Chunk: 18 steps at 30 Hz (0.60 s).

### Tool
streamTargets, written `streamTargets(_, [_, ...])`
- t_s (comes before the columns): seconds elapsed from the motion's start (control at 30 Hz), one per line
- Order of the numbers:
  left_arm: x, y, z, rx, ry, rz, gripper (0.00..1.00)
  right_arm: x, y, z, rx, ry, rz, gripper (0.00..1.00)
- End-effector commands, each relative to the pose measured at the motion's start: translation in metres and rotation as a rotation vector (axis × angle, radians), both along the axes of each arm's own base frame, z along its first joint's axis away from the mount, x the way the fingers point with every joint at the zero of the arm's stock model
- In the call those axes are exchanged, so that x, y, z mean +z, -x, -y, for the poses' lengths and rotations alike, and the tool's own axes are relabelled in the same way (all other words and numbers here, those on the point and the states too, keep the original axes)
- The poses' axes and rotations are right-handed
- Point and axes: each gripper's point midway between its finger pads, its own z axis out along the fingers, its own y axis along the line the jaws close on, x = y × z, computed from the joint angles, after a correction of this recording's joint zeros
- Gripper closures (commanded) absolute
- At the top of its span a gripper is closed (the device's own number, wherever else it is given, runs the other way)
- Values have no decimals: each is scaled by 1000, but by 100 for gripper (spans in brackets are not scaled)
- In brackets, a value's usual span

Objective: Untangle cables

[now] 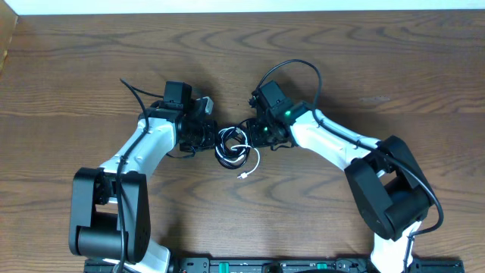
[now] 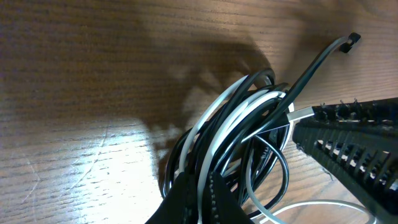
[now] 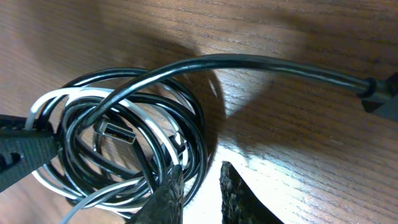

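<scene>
Overhead, left tool (image 1: 210, 136) and right tool (image 1: 255, 133) flank the cables (image 1: 232, 149).

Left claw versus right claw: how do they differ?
The left claw is shut on the tangled cables; the right claw is nearly shut, the cables at its fingers. The left claw sits at the tangle's left, the right claw at its right. Both are down at table level.

The cables (image 2: 219, 127) are cut off by the left wrist view's bottom edge, so the clamped strands cannot be told. A plug (image 3: 379, 93) is cropped in the right wrist view.
</scene>
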Motion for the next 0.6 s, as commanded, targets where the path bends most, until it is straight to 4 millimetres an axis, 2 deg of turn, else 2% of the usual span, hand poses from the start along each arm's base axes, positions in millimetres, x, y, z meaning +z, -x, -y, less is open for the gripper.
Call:
streamTargets(0.0, [8, -4, 2, -1, 9, 21, 92, 13, -6, -2, -34, 17, 51, 83])
streamTargets(0.3, [8, -4, 2, -1, 9, 21, 92, 13, -2, -11, -16, 21, 68, 83])
streamTargets(0.57, [8, -4, 2, -1, 9, 21, 92, 12, -2, -11, -28, 49, 90, 81])
